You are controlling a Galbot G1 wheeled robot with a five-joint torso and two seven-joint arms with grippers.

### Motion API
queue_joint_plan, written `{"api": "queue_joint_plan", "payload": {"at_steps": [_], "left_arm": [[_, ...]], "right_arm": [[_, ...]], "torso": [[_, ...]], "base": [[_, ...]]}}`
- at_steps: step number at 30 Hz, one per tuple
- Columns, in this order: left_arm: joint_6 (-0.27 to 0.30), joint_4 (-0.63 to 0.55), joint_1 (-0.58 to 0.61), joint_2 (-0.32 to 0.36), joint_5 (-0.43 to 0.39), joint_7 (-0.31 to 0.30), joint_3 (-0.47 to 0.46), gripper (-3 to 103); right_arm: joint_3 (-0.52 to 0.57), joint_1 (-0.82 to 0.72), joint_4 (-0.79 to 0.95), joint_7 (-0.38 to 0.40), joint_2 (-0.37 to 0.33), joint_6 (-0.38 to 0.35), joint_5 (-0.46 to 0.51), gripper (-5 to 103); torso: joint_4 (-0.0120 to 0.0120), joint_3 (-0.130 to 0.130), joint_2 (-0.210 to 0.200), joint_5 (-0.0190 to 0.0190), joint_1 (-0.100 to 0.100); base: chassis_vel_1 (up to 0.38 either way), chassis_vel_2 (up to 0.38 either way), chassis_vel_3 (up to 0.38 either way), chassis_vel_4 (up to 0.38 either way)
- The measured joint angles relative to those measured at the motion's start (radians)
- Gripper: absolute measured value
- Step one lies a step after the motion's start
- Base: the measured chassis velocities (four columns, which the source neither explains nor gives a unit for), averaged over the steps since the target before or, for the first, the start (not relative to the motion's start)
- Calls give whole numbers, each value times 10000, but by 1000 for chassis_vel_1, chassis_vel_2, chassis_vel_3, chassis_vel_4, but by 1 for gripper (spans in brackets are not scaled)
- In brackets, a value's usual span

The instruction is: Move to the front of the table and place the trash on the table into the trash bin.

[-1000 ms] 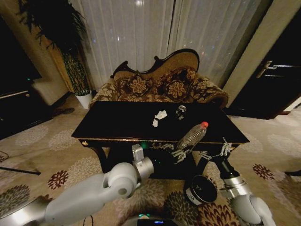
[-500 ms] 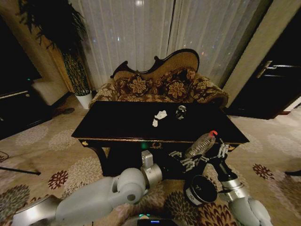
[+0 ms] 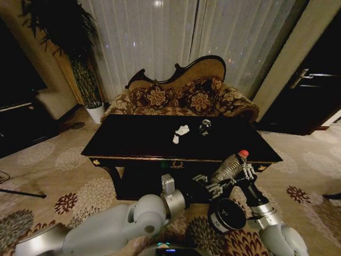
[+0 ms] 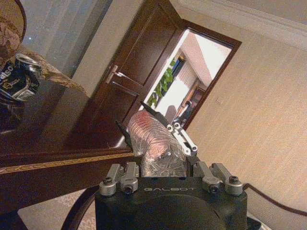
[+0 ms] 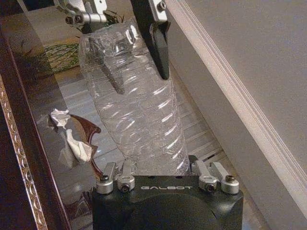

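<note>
My left gripper [image 3: 216,185] is shut on a clear plastic bottle [image 3: 228,168] with a red cap, held tilted in front of the table's [image 3: 133,141] front edge. The bottle hangs just above the dark trash bin [image 3: 228,215] on the carpet. My right gripper [image 3: 246,169] has the bottle's cap end between its jaws. The bottle [image 5: 139,110] runs out from its palm in the right wrist view. Crumpled white paper [image 3: 181,129] and a crushed can [image 3: 205,126] lie on the far middle of the table. The can [image 4: 18,79] also appears in the left wrist view.
A patterned sofa [image 3: 181,96] stands behind the table. A plant in a white pot [image 3: 96,112] is at the back left and a dark door [image 3: 314,90] at the right. Flowered carpet lies on both sides of the table.
My left gripper has carried the bottle down and to the right, off the table's front edge, until it hangs between my right gripper's jaws above the bin. The right arm has barely shifted.
</note>
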Motion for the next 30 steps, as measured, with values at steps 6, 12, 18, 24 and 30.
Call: {"api": "queue_joint_plan", "payload": {"at_steps": [6, 12, 18, 24, 30], "left_arm": [[100, -114, 128, 81, 19, -53, -226, 43], [143, -251, 145, 237, 245, -200, -517, 47], [106, -616, 139, 756, 260, -253, -883, 70], [122, -1101, 329, 1334, 510, -115, -1280, 91], [133, -1364, 1325, 2115, 1162, 52, -2976, 100]], "right_arm": [[-18, -1, -11, 7, 6, 36, -27, 36], [-26, -65, -5, 8, 18, 43, -24, 32], [-45, -126, -170, 68, 102, 23, 91, 27], [-46, -118, -307, 69, 80, 21, 110, 27], [-200, -122, -656, 89, 79, -94, 367, 27]], "torso": [[0, 0, 0, -1, 0], [0, 0, -1, 0, 0], [0, 0, 0, -1, 0], [0, 0, 0, -1, 0], [-1, 0, -1, 0, 0]], "base": [[0, 0, 0, 0], [0, 0, 0, 0], [0, 0, 0, 0], [0, 0, 0, 0], [0, 0, 0, 0]]}}
